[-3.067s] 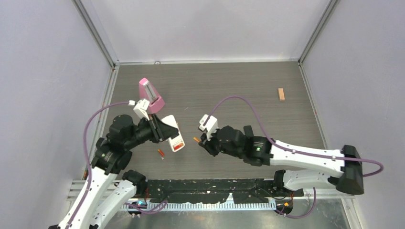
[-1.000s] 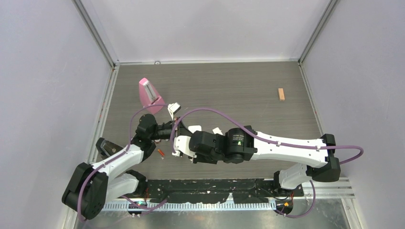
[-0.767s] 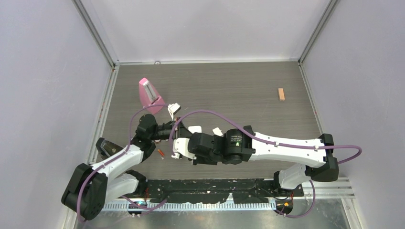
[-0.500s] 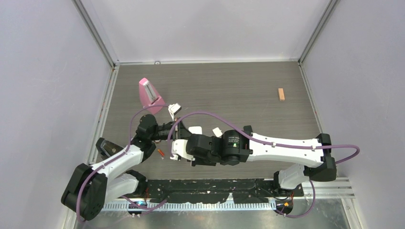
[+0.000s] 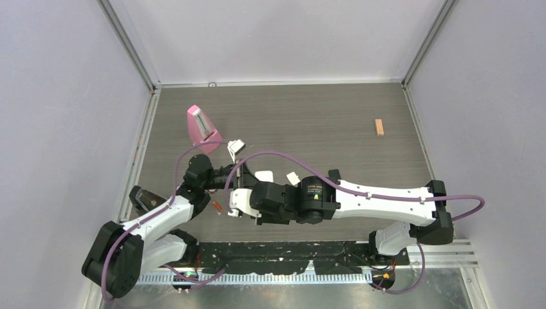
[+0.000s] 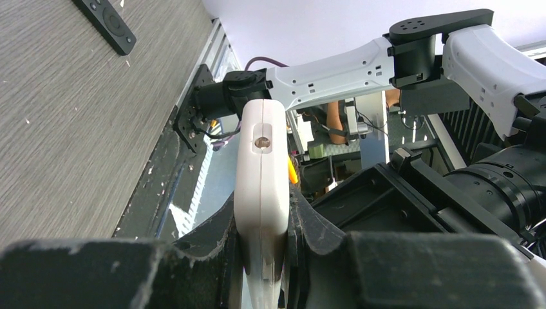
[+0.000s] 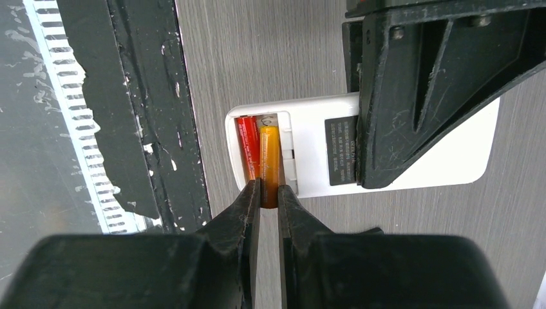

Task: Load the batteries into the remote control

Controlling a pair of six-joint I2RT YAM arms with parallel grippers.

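My left gripper [image 6: 263, 222] is shut on a white remote [image 6: 261, 161] and holds it edgewise; in the top view it [image 5: 225, 181] sits left of centre. In the right wrist view the remote [image 7: 386, 151] shows its open battery bay with a red battery [image 7: 247, 151] lying in it. My right gripper [image 7: 269, 194] is shut on an orange battery [image 7: 270, 161], whose far end lies in the bay beside the red one. Another orange-red battery [image 5: 217, 206] lies loose on the table. In the top view the right gripper [image 5: 236, 205] is at the remote's near end.
A pink metronome [image 5: 201, 125] lies at the back left. A tan wooden block [image 5: 379, 127] lies far right. One small white piece lies by the right wrist. A black remote [image 6: 105, 22] lies on the table in the left wrist view. The table's black front rail [image 7: 138, 96] runs close by.
Since 3 s ago the left arm has swung the white remote to the right, and the right arm has brought the battery to it. Over the last second the right gripper edges left.
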